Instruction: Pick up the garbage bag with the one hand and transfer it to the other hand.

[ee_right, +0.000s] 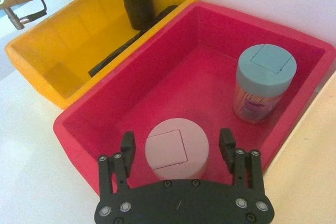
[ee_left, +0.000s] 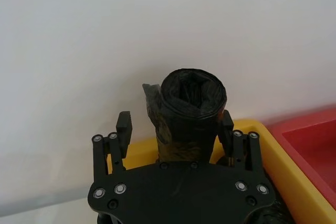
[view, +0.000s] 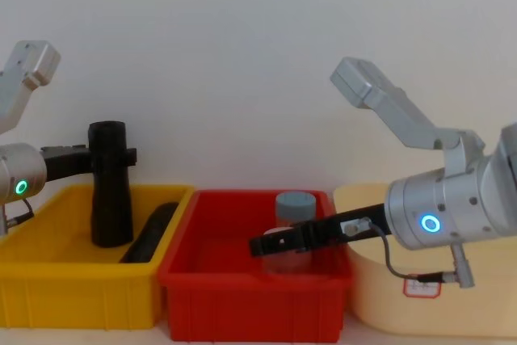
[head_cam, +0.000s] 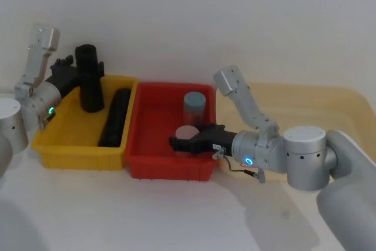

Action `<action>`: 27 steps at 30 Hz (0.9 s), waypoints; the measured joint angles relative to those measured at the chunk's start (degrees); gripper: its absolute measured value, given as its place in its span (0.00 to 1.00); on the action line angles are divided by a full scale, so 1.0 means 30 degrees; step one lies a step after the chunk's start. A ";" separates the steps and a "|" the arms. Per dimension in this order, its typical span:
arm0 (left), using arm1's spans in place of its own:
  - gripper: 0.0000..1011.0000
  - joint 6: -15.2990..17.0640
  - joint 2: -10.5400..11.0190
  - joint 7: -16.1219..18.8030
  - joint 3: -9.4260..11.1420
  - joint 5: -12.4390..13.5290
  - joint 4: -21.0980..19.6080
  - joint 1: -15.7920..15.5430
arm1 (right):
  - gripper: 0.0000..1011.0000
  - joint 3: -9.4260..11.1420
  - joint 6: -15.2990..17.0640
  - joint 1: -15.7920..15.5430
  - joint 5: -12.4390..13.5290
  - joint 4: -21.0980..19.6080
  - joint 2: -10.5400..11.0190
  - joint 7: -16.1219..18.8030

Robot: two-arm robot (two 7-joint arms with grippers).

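Pickup not yet done: garbage bag (head_cam: 90, 80) upright at the far left corner of the yellow bin (head_cam: 76, 157), between the open fingers of the left end effector (ee_left: 176, 121). Right end effector (ee_right: 177, 142) spread open, empty, low over the near edge of the red bin (head_cam: 170, 168), beside a pink-lidded jar (ee_right: 176, 148). Handover not yet begun.
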 joint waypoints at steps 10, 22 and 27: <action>0.75 -0.0017 -0.0018 -0.0029 -0.0061 0.0019 0.0086 -0.0027 | 0.73 -0.0054 -0.0081 0.0035 -0.0044 0.0284 -0.0079 0.0065; 0.47 -0.0038 -0.0038 -0.0053 -0.0090 0.0028 0.0128 -0.0044 | 0.67 -0.0072 -0.0173 0.0055 -0.0067 0.0401 -0.0113 0.0100; 0.43 -0.0039 -0.0037 -0.0053 -0.0102 0.0029 0.0140 -0.0051 | 0.67 -0.0081 -0.0187 0.0064 -0.0075 0.0432 -0.0122 0.0104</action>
